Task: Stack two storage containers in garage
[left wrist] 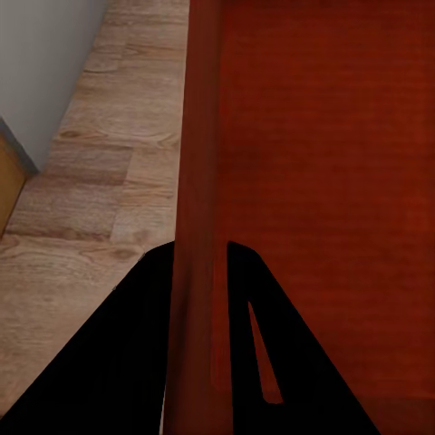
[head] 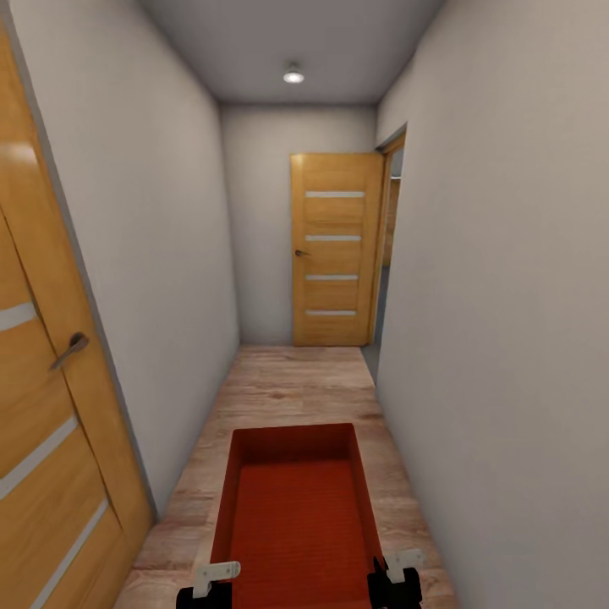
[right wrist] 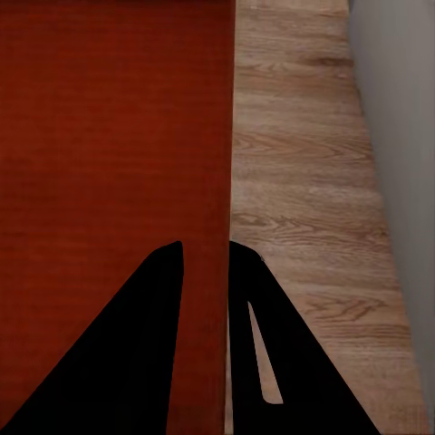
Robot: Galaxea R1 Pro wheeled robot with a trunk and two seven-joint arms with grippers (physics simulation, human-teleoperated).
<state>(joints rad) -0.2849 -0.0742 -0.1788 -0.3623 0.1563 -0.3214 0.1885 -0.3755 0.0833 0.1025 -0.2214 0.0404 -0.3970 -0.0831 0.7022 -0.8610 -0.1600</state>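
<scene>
I carry one orange-red open-top storage container [head: 294, 516] in front of me, held above the light wood plank floor of a narrow corridor. My left gripper [head: 213, 584] is shut on its left wall [left wrist: 195, 181], one finger on each side of the wall. On the opposite side, my right gripper [head: 396, 577] is shut on the right wall [right wrist: 228, 163] in the same way. The container's inside is empty.
Grey-white walls stand close on both sides. An orange-wood door with frosted strips [head: 336, 249] stands open at the corridor's far end, with an opening to its right [head: 387, 254]. Another such door [head: 42, 397] is near on my left. Wood floor [head: 292, 385] stretches ahead.
</scene>
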